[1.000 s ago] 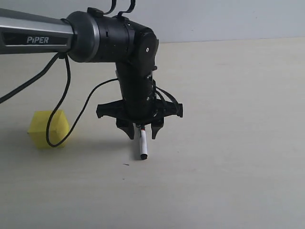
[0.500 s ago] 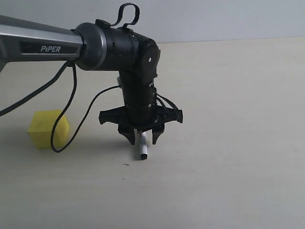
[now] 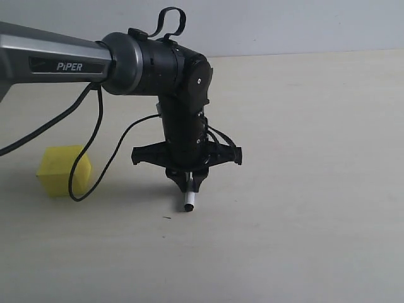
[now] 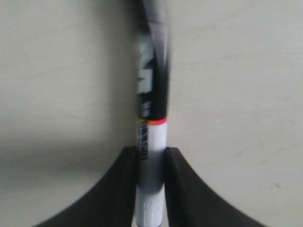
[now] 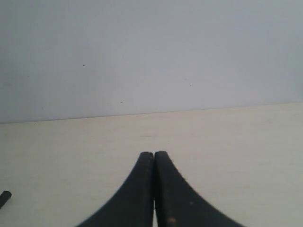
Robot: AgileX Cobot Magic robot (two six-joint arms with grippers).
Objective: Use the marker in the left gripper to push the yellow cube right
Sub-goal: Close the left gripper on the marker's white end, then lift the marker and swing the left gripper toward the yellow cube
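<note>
The yellow cube (image 3: 64,170) sits on the pale table (image 3: 303,189) at the left, well apart from the arm's tool end. My left gripper (image 3: 187,184) hangs over the table's middle, pointing down and shut on the marker (image 3: 189,200). Its white barrel and dark tip stick out below the fingers near the tabletop. In the left wrist view the marker (image 4: 152,142) stands between my left gripper's (image 4: 151,153) two black fingers (image 4: 123,184), its red ring and black part beyond them. My right gripper (image 5: 154,155) is shut with nothing in it, above bare table; it does not show in the exterior view.
A loose black cable (image 3: 95,151) loops from the PIPER arm (image 3: 63,63) down in front of the cube. A grey wall (image 3: 284,25) bounds the table at the back. A small dark speck (image 3: 166,218) lies near the marker tip.
My left gripper's fingers have closed from spread apart to pinched on the marker. The arm lowered slightly and is now still. The cube has not moved.
</note>
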